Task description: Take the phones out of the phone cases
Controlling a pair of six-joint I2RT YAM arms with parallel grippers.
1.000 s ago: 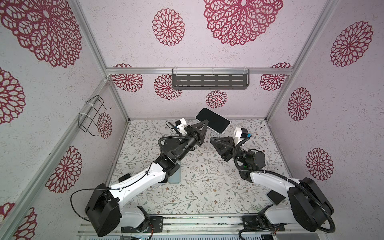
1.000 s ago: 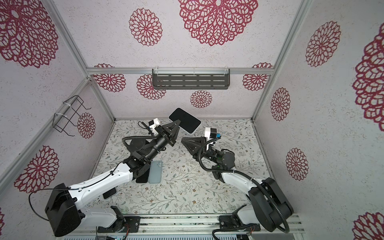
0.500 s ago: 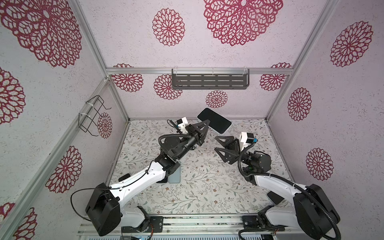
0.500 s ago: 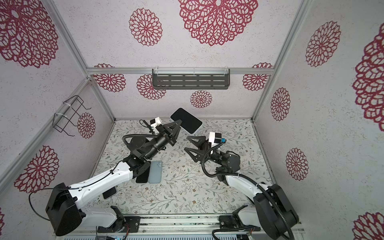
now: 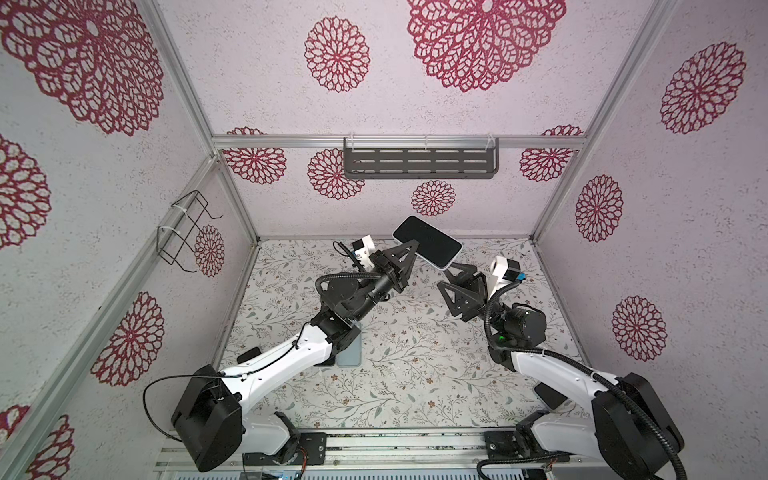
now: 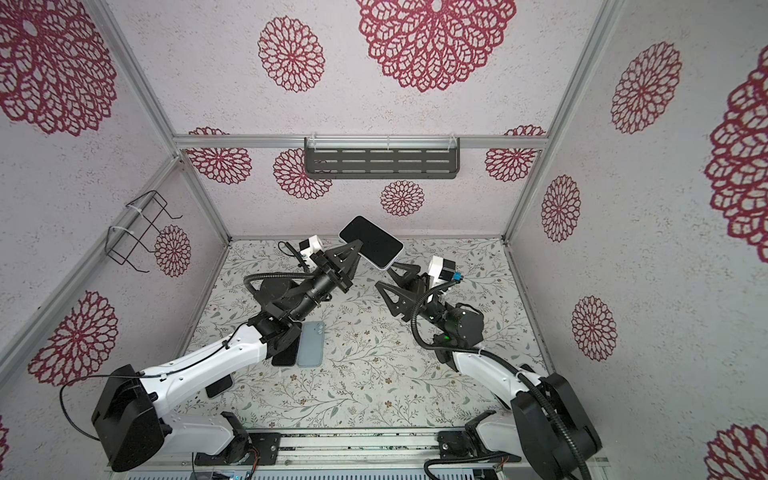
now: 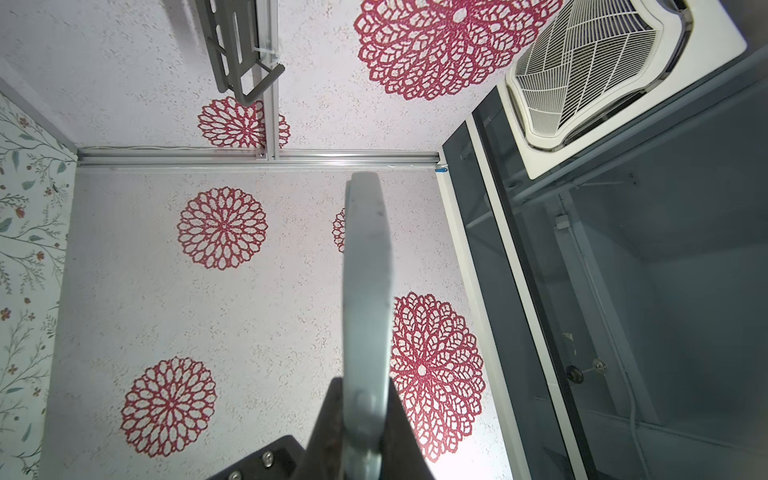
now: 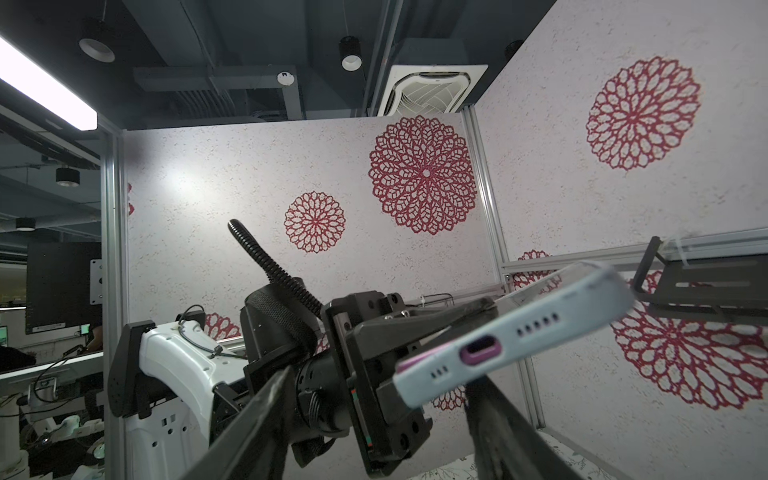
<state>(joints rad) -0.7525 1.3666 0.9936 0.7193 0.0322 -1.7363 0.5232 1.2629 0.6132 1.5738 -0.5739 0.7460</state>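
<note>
**Phone held aloft in one claw, the other claw spread beside it**

Inside a booth with red-flower walls, two robot arms reach toward each other above a floral table (image 5: 415, 374). The left gripper (image 5: 412, 254) is clamped on a phone (image 5: 428, 245). It pinches the phone at one long edge and holds it in the air near the back wall, well clear of the table. In both top views the phone's dark screen faces up toward the camera. In the left wrist view the phone (image 7: 368, 291) shows edge-on, a pale grey-blue strip rising from between the closed fingers (image 7: 328, 415).

The right gripper (image 5: 444, 275) sits just beside the phone's lower end, its jaws spread apart and holding nothing. One fingertip is very close to the phone's corner; I cannot tell whether they touch. In the right wrist view the phone's charging port (image 8: 484, 347) faces the lens, between two blurred fingers (image 8: 257, 419). A translucent rim runs along the phone's upper edge; I cannot tell whether that is a case.

On the table, partly under the left arm, lies a flat blue-grey slab (image 6: 311, 343) with a camera cutout in one corner. A flat black piece (image 6: 284, 355) lies just beside it.
</note>
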